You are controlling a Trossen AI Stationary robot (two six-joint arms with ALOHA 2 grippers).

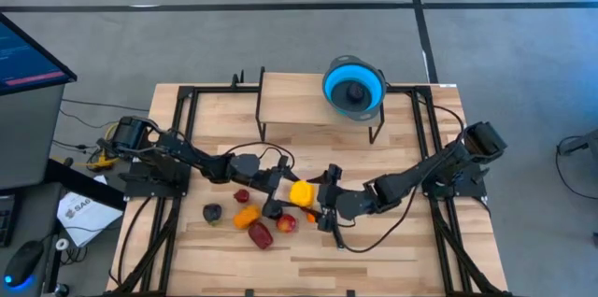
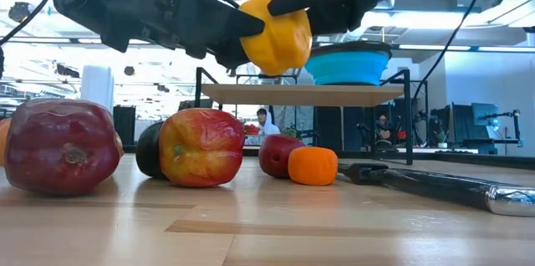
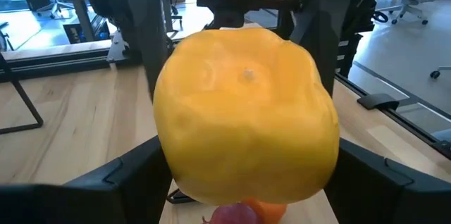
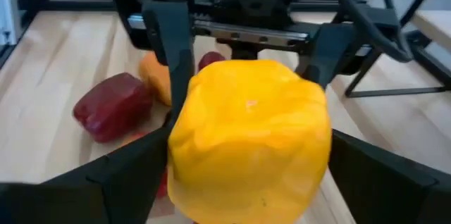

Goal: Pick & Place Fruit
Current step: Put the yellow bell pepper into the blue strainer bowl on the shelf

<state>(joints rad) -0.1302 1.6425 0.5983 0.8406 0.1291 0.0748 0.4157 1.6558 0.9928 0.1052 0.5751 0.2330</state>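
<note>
High view: left gripper (image 1: 280, 190) and right gripper (image 1: 322, 202) meet mid-table at the yellow fruit (image 1: 301, 191); remaining fruit (image 1: 261, 235) lies scattered just in front, blue bowl (image 1: 354, 87) on the raised shelf (image 1: 290, 101) behind. Low view: yellow fruit (image 2: 276, 32) held off the table (image 2: 267, 224), dark fingers on both sides. Wrist views: each gripper's fingers spread to fruit width and clamped against its flanks (image 3: 246, 118) (image 4: 250, 139)

Large yellow fruit (image 3: 246, 115) filling the view, gripped between left tool's (image 3: 246, 175) dark fingers (image 3: 120, 182), wooden table (image 3: 63, 111) behind
</note>
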